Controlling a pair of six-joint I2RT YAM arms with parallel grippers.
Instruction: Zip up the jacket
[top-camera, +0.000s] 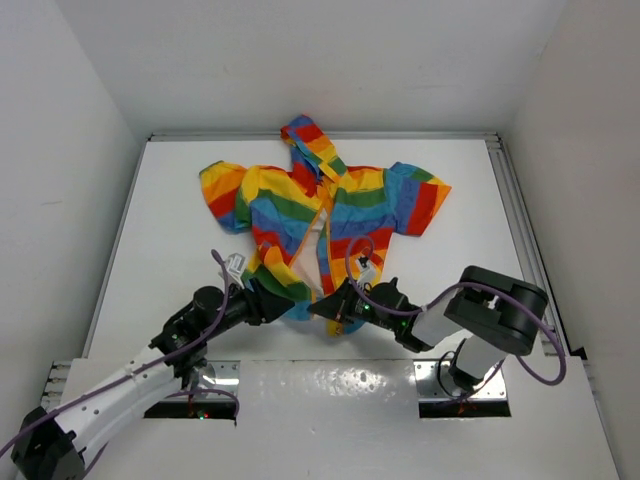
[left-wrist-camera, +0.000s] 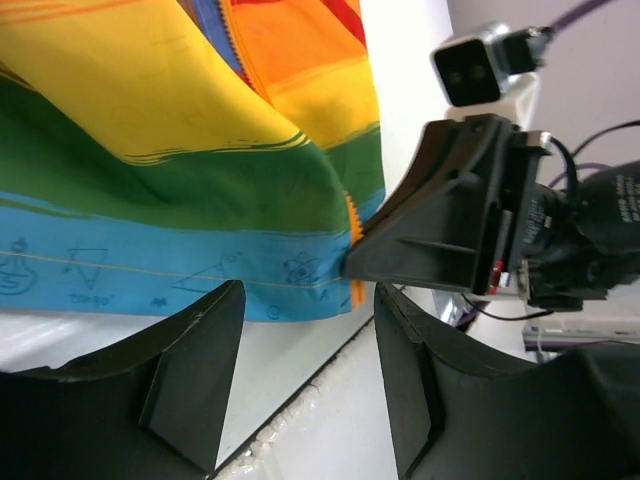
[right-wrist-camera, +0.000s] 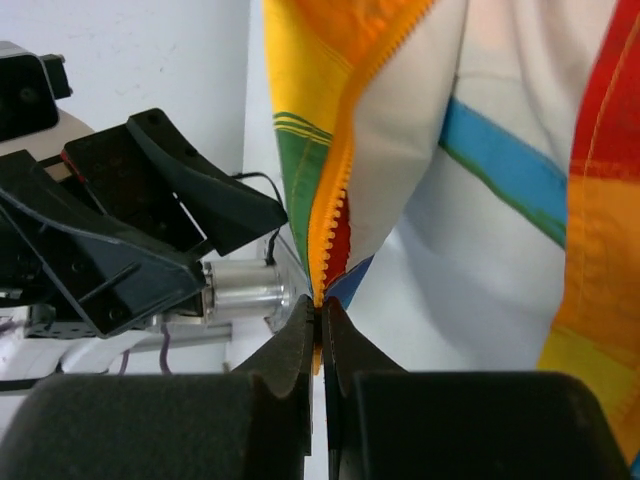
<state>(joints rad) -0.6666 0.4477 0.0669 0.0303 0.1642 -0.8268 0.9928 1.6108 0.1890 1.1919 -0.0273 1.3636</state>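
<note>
While we looked down from above, the jacket (top-camera: 300, 215) lay flat on the white table (top-camera: 170, 200). Its hood (top-camera: 305, 135) was at the far side and its hem (top-camera: 290, 292) was close to our arms. The front was open toward the near end, and the pale lining (top-camera: 316, 245) showed in the gap.

Our right gripper (top-camera: 325, 303) was at the near end of that gap. In its own camera, its two fingers were pressed tight together (right-wrist-camera: 320, 310) on the bottom of the orange zipper edge (right-wrist-camera: 335, 190), so it was pinching the jacket there.

Our left gripper (top-camera: 275, 298) was just to the left of it, at the left flap. Its fingers stood wide apart (left-wrist-camera: 305, 300) and held nothing. The blue stripe of the jacket (left-wrist-camera: 180, 180) lay just past them. The two grippers were very close to each other.
</note>
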